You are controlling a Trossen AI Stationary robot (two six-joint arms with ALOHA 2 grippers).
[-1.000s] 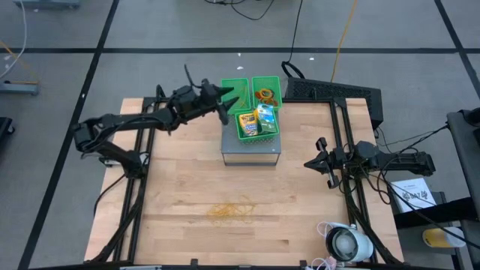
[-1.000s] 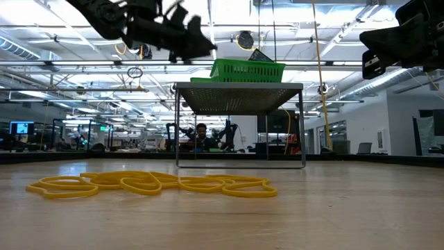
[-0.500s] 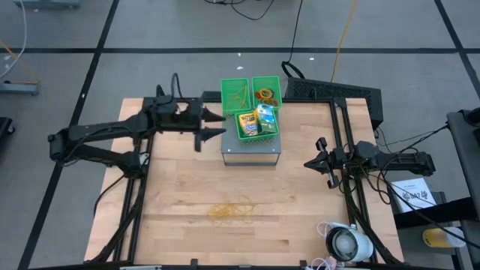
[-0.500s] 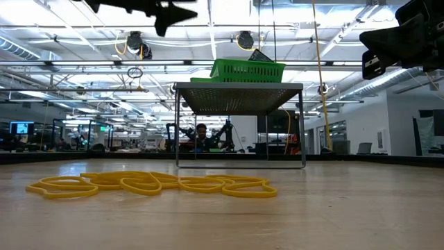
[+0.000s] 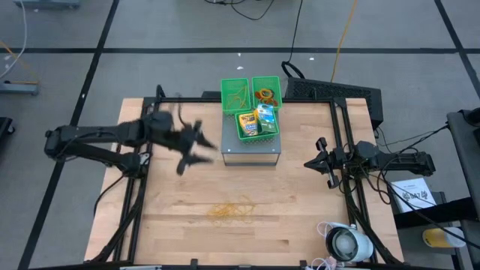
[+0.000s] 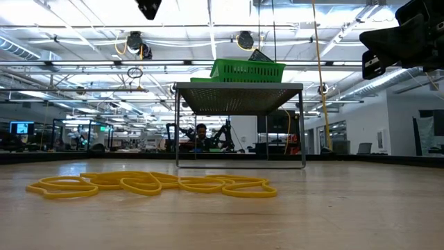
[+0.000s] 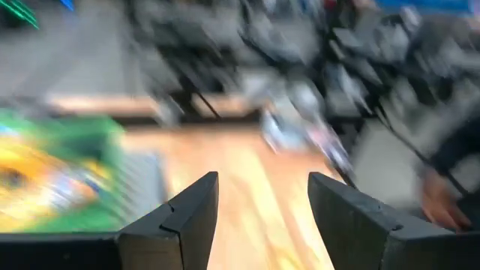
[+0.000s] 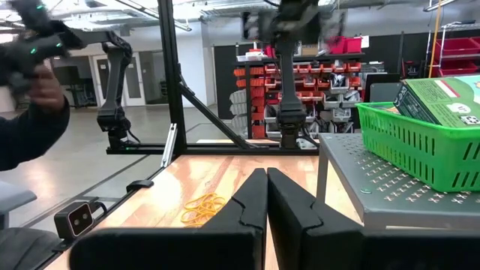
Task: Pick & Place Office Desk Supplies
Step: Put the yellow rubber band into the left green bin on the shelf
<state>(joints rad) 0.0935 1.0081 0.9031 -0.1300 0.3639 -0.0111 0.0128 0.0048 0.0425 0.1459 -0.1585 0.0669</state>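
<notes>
A tangle of yellow rubber bands (image 5: 231, 211) lies flat on the wooden table near its front edge, also in the low view (image 6: 149, 184). On a grey raised shelf (image 5: 251, 152) stand green mesh bins. One holds a yellow-green crayon box (image 5: 247, 123) and a green-white packet (image 5: 265, 118), one coloured rings (image 5: 265, 95), one some loose bands (image 5: 236, 94). My left gripper (image 5: 196, 150) hangs open and blurred left of the shelf, with nothing between its fingers (image 7: 262, 217). My right gripper (image 5: 319, 159) waits shut at the right (image 8: 266, 199).
A white round device (image 5: 346, 244) with cables sits at the near right corner. A black box (image 5: 334, 94) stands at the far right. Bare wood lies between the shelf and the rubber bands. A person's arm (image 8: 30, 112) shows beyond the table's near side.
My left gripper has drawn back from above the far left bin toward the table's left and near edges. It has risen out of the low view's top and tipped from pointing down to nearly level, staying open.
</notes>
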